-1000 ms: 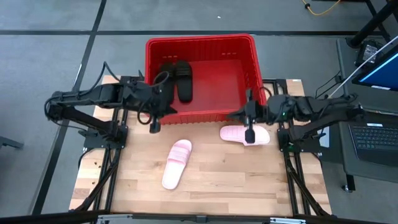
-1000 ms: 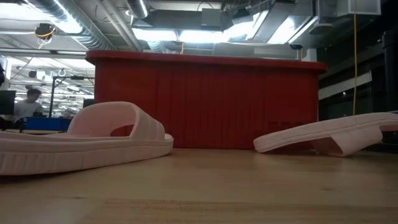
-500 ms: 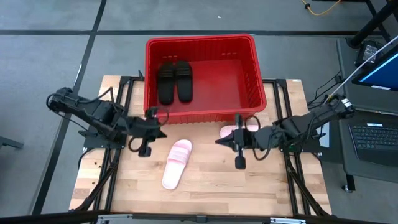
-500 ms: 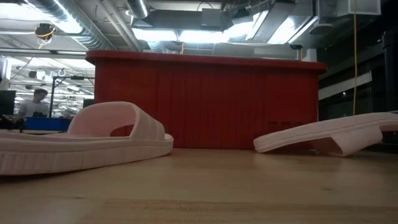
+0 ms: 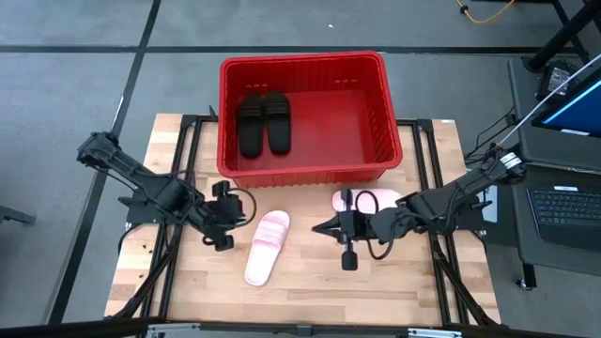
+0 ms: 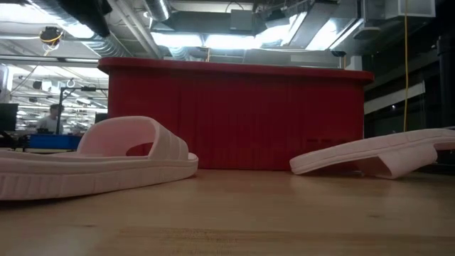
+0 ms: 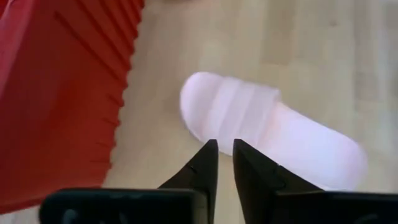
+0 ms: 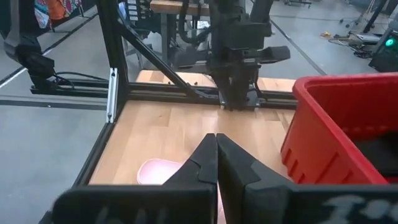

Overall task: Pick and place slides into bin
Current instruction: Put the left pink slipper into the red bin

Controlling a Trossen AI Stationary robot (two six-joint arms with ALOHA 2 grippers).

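You've got the red bin (image 5: 303,117) sitting at top centre of the high view, ribbed walls and rolled rim, and two matte black slides (image 5: 263,123) lie side by side in its left half, straps up. Two pale pink slides are out on the wooden table (image 5: 310,282). The first pink slide (image 5: 268,246) lies lower centre-left, tilted, toe end pointing up toward the bin. The second pink slide (image 5: 368,202) lies just below the bin's lower right corner, crosswise.

In the low view both pink ones frame the bin's red wall (image 6: 234,117) — the nearer one (image 6: 96,163) big at the left with its wide strap arched, the other (image 6: 373,155) at the right, tipped with its sole edge raised.

Your left gripper (image 5: 223,228) hovers well above the table at centre-left, just beside the first pink slide. Its wrist view shows the fingers (image 7: 200,171) a narrow slit apart, empty, with the pink strap (image 7: 233,112) right beyond the tips and the bin wall (image 7: 59,93) along the frame's left.

Your right gripper (image 5: 346,242) hovers centre-right, just beside the second pink slide, fingers (image 8: 202,163) pressed together on nothing. The right arm (image 5: 441,205) stretches over that slide's end.

Background, far left of the low view — a person (image 6: 53,117) at a desk.
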